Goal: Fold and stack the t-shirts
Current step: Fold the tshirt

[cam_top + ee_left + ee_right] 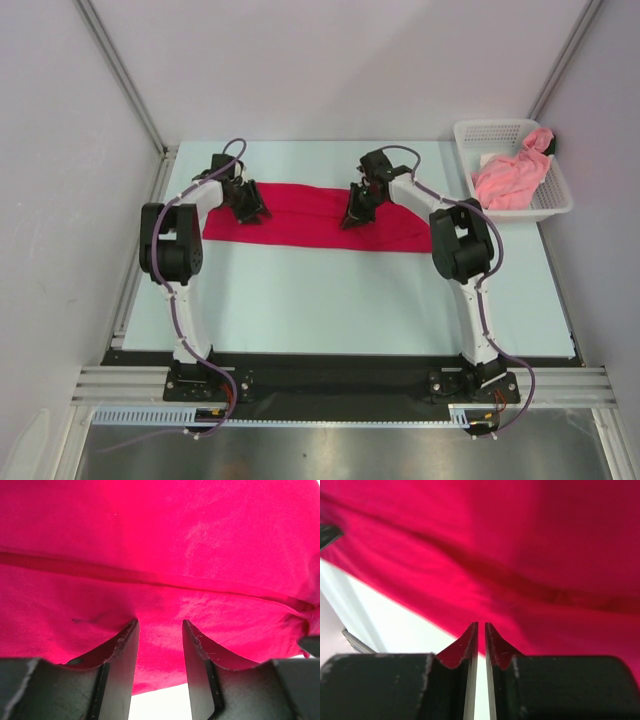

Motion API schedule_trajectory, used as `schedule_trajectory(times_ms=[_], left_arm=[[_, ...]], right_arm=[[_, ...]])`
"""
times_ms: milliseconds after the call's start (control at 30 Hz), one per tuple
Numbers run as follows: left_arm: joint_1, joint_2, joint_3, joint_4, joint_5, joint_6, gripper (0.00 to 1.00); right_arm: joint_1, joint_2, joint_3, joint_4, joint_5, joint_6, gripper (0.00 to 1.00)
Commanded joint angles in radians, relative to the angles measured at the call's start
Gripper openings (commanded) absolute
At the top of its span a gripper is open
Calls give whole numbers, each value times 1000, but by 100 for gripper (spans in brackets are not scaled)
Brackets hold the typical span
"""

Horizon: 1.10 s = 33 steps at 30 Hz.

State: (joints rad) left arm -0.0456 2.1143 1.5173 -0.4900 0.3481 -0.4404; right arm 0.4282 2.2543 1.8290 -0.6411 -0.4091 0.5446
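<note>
Desk [330, 300]: pale blue-green top. Lying on it: one crimson t-shirt [300, 215], flat, a long band running left to right across the far half. One white mesh basket [500, 128], standing at the far right corner.

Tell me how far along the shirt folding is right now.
Done: the red t-shirt lies flat as a long band, apparently folded lengthwise. In hand: the left end effector, partly open, and the right end effector, closed, sit on it. Left: folding it shorter, then the pink t-shirt, crumpled in the white basket, and stacking.
</note>
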Motion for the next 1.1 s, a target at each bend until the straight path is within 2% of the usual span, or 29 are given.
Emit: schedule_trajectory(times_ms=[0, 200, 300, 400, 433, 467, 533, 667, 700, 767, 800, 867, 900, 1067], left_arm=[[12, -10, -22, 10, -9, 45, 46], [21, -39, -31, 8, 0, 55, 46], [35, -94, -39, 5, 0, 45, 45], [43, -177, -84, 5, -27, 34, 48], [70, -239, -101, 5, -40, 28, 49], [75, -267, -121, 7, -50, 25, 50], [95, -356, -190, 10, -73, 8, 55], [150, -497, -339, 40, -98, -46, 66], [183, -517, -400, 50, -100, -58, 68], [220, -565, -456, 73, -106, -92, 70], [264, -573, -497, 76, -106, -107, 72], [306, -574, -535, 97, -83, -156, 73], [341, -561, -560, 105, -71, -170, 73], [381, -484, -562, 160, -101, -190, 73]], right_arm=[[-11, 48, 58, 32, 10, 41, 15], [-22, 141, 150, 3, 61, 29, 14], [-23, 165, 216, -25, 23, 25, 14], [-9, 113, 233, -54, 21, -1, 16], [-6, 52, 210, -58, 26, -6, 26], [-8, 21, 191, -57, 32, -12, 31], [-9, -47, 152, -60, 38, -12, 34], [-38, -265, -20, -75, 53, 14, 37], [-51, -312, -142, -36, 46, 49, 38], [-89, -410, -264, 23, 35, 89, 45], [-104, -492, -377, 67, 38, 131, 49], [-155, -574, -475, 107, 42, 162, 54], [-175, -637, -556, 144, 46, 173, 56], [-296, -746, -770, 227, 21, 261, 57]])
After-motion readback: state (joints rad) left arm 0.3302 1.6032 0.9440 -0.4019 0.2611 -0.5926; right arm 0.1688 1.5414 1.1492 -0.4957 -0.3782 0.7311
